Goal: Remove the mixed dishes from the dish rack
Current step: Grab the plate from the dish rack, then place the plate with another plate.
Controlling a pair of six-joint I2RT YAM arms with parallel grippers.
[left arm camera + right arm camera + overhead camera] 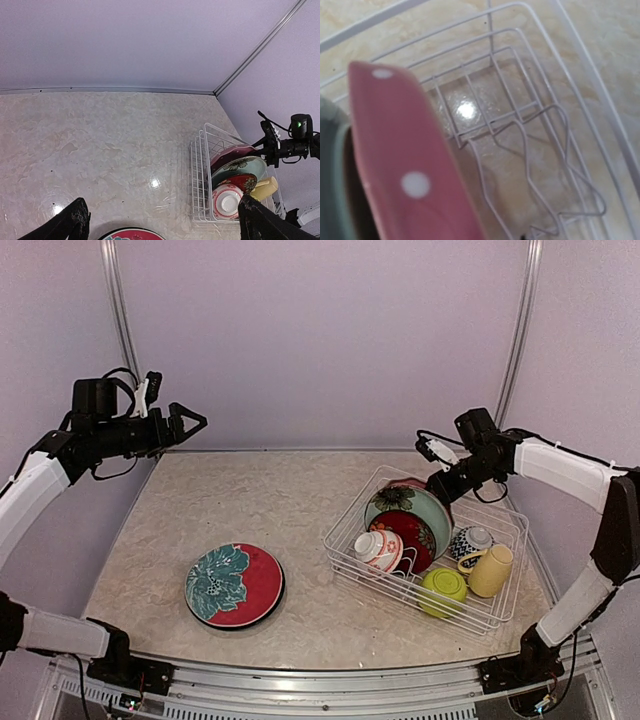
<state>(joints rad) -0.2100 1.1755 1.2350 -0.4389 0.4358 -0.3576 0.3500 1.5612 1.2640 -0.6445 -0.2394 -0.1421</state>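
The white wire dish rack stands at the right of the table. It holds a pink white-dotted plate at the back, a pale teal plate, a red floral plate, a red-white bowl, a blue-white bowl, a lime green bowl and a pale yellow mug. A red-and-teal floral plate lies flat on the table. My right gripper is at the pink plate's rim; its fingers do not show in the wrist view. My left gripper is open and empty, high at the left.
The rack's bare prongs stand behind the pink plate. In the left wrist view the rack is at the right and the floral plate's edge at the bottom, between my fingers. Pale walls close the back and both sides.
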